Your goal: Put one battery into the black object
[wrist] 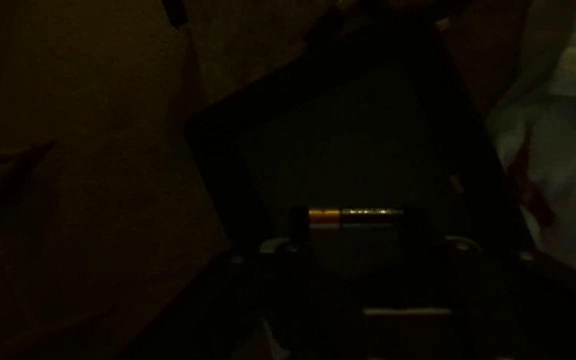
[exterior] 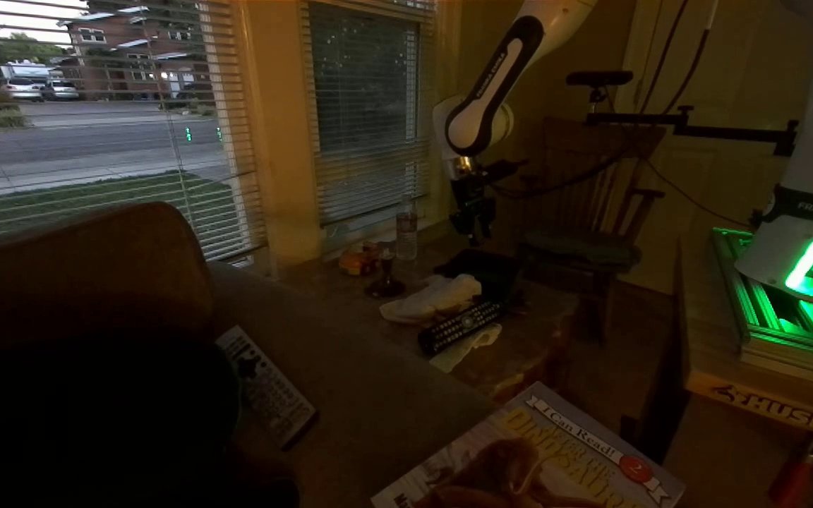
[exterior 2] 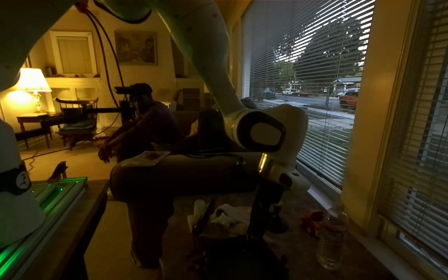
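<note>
A battery (wrist: 368, 218) with a copper-coloured end and a dark body lies level across the jaws in the wrist view. My gripper (wrist: 352, 220) is shut on it, one finger pressed to each end. Beneath, the black object (wrist: 338, 135) looks like a shallow, square-cornered tray, and the battery hangs over its near part. In an exterior view the gripper (exterior: 473, 238) points down above the black object (exterior: 488, 268); the battery is too dark to make out there. The gap in height between battery and tray is hard to judge.
Beside the tray lie a crumpled white cloth (exterior: 435, 300) and a black remote (exterior: 461, 326). A dark candle holder (exterior: 385, 282), an orange toy (exterior: 359, 259) and a clear bottle (exterior 2: 331, 241) stand toward the window. The sofa (exterior: 350, 381) borders the table. The scene is very dim.
</note>
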